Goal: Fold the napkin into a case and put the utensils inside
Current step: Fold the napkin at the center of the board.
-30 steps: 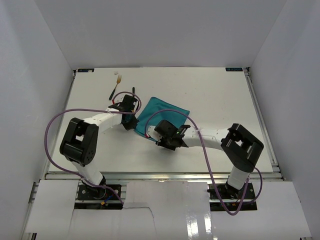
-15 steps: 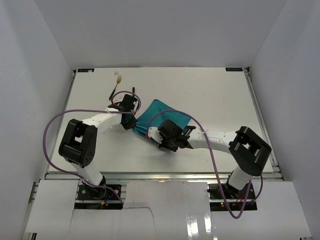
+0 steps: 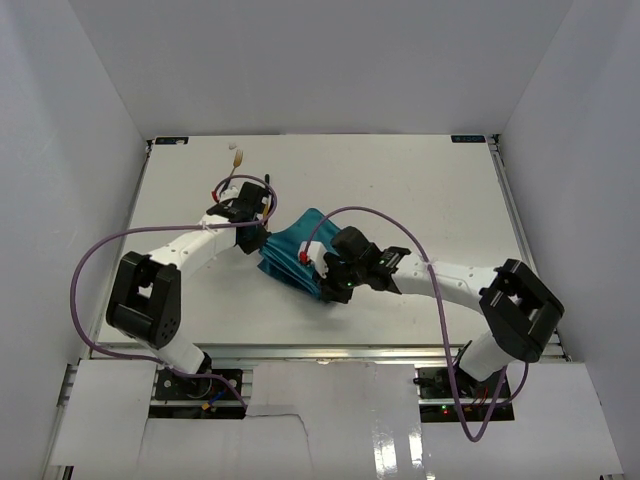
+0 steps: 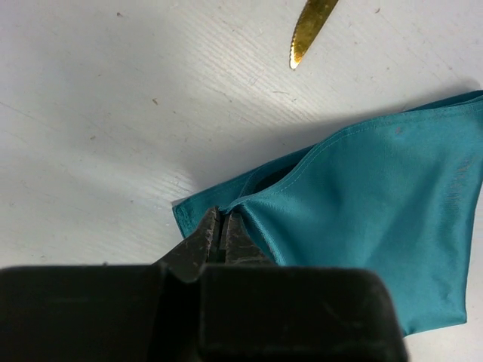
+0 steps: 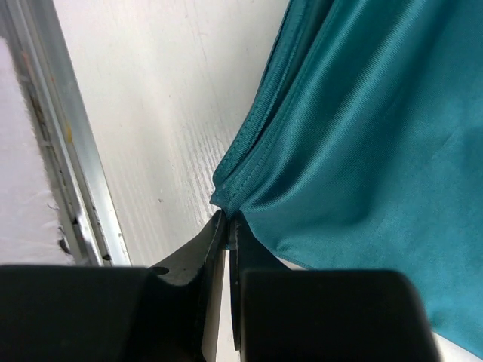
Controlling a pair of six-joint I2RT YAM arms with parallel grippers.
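Observation:
The teal napkin (image 3: 293, 253) lies bunched in a narrow folded shape mid-table. My left gripper (image 4: 221, 225) is shut on the napkin's (image 4: 377, 188) far-left edge. My right gripper (image 5: 228, 225) is shut on a hemmed corner of the napkin (image 5: 362, 128) at its near end. In the top view, the left gripper (image 3: 262, 240) and right gripper (image 3: 323, 283) sit at opposite ends of the cloth. The fork (image 3: 234, 165) lies at the far left, its pale head pointing away. The knife (image 3: 267, 186) lies beside the left wrist, and its gold blade tip (image 4: 309, 26) shows beyond the cloth.
A metal rail (image 5: 72, 151) runs along the table's near edge, close to my right gripper. White walls enclose the table (image 3: 430, 190) on three sides. Purple cables loop over both arms.
My right gripper has closed on the napkin's corner and its arm has swung rightward. The cloth's right side has been drawn over, so it is narrower. The left arm shifted slightly to the left.

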